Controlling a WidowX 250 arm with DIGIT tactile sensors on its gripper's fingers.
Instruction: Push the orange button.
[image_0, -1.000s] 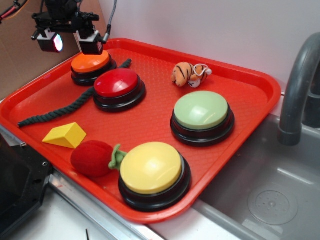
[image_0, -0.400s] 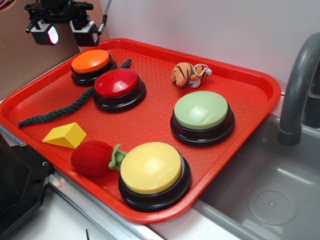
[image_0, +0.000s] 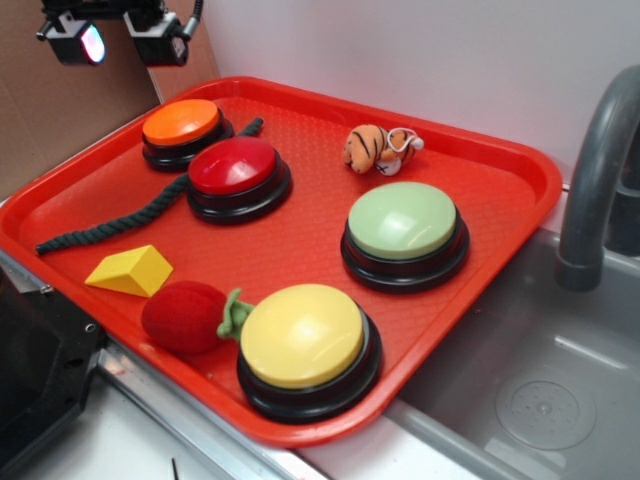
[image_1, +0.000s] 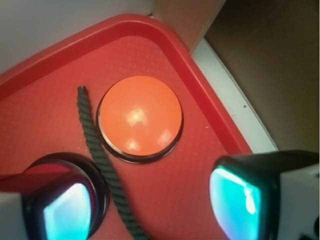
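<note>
Risen since a second ago, when low over the dome: gripper (image_0: 110, 42) now high at the far left, clear above the orange button (image_0: 181, 121), fingers spread wide and holding nothing. Orange button at the tray's (image_0: 300, 240) far left corner, untouched, dark rope (image_0: 130, 212) just beside it, red button (image_0: 236, 165) near to its right. Farther right, toy tiger (image_0: 381, 148), green button (image_0: 404, 220); nearer, yellow button (image_0: 302, 334). In the wrist view, dome (image_1: 139, 116) ahead of the fingers (image_1: 240, 195). If pressing again: centre one fingertip over the dome, descend straight, avoid rope.
</note>
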